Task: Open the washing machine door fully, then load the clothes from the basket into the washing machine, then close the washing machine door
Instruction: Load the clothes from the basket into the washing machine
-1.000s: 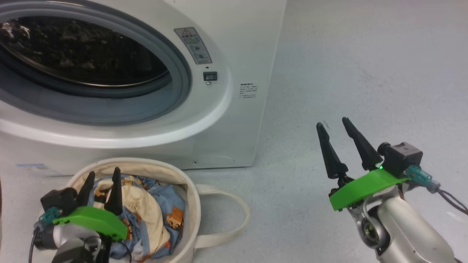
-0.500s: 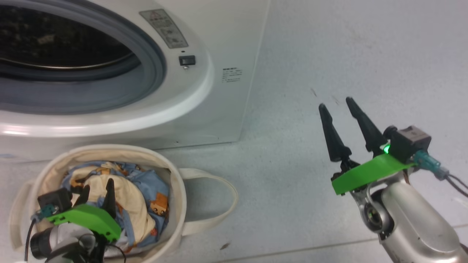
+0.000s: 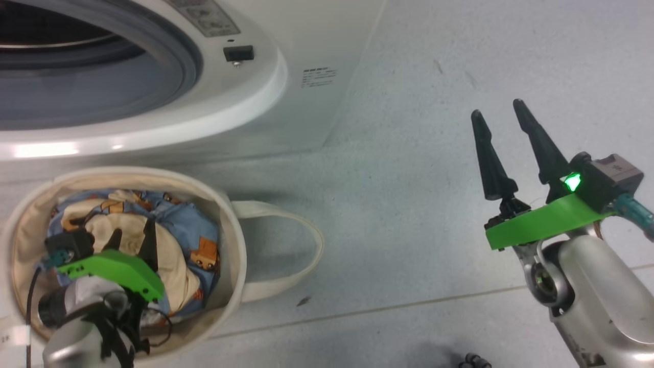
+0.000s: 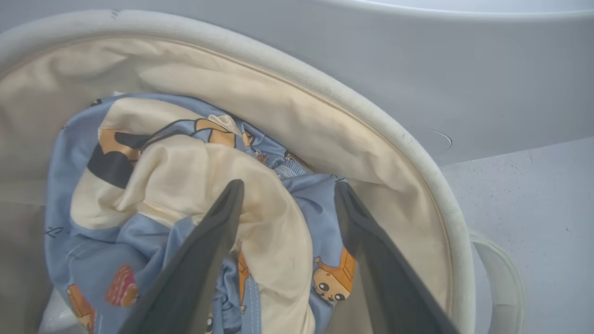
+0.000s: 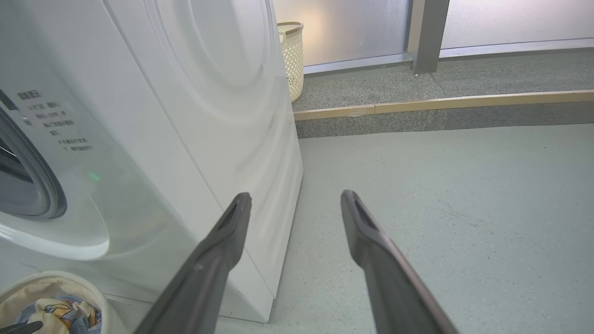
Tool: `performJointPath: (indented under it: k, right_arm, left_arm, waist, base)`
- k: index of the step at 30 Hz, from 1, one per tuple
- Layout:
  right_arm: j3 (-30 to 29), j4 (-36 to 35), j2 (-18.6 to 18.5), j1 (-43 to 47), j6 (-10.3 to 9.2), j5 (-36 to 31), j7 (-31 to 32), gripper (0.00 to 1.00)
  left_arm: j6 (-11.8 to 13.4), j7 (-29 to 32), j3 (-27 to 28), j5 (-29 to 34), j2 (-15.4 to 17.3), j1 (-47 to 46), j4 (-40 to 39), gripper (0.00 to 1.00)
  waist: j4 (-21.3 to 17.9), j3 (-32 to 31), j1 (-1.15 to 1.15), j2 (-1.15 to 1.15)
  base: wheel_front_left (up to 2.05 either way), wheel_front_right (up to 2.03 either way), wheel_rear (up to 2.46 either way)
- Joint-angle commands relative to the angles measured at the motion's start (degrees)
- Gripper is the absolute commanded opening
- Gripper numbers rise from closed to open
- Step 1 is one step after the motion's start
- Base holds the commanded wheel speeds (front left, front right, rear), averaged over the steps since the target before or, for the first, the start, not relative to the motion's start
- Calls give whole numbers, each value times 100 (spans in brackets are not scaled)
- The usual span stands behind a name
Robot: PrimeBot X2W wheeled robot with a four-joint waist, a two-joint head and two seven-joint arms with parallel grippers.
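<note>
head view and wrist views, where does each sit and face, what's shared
Head view: on the head, facing down at basket, washing machine; left gripper, right gripper show.
Left wrist view: left wrist, down into basket at clothes; own fingers.
Right wrist view: right wrist, along washing machine's side; own fingers.
Shared: basket, clothes.

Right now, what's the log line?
left gripper: open, astride clothes in basket | right gripper: open, empty | washing machine: opening uncovered

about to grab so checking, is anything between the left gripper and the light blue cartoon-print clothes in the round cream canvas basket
Nothing visible. The left gripper is open inside the round cream canvas basket, its fingers either side of a cream fold of the light blue cartoon-print clothes.
</note>
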Motion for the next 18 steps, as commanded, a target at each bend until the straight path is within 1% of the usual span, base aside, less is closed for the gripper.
performJointPath:
  k: [1,7,11,18]
  right_arm:
    - [9,-210,-125,-5,5,-43,-71,100]
    - [-105,-364,-127,-33,5,-137,-71,100]
    - [-115,-440,-125,-49,5,-186,-55,100]
    - [-299,-620,-139,2,5,-260,30,100]
  left_arm:
    - [-28,-27,122,-92,210,-11,-6,100]
    - [-15,69,103,-154,162,-208,60,100]
    - [13,224,149,-252,149,-268,80,100]
    - [86,457,66,-235,186,-388,90,100]
  waist:
    - [92,190,-1,0]
    - [182,476,-1,0]
    - [174,608,-1,0]
    - [158,852,-1,0]
  base:
    - [0,0,0]
    - [0,0,0]
    - [0,0,0]
    - [0,0,0]
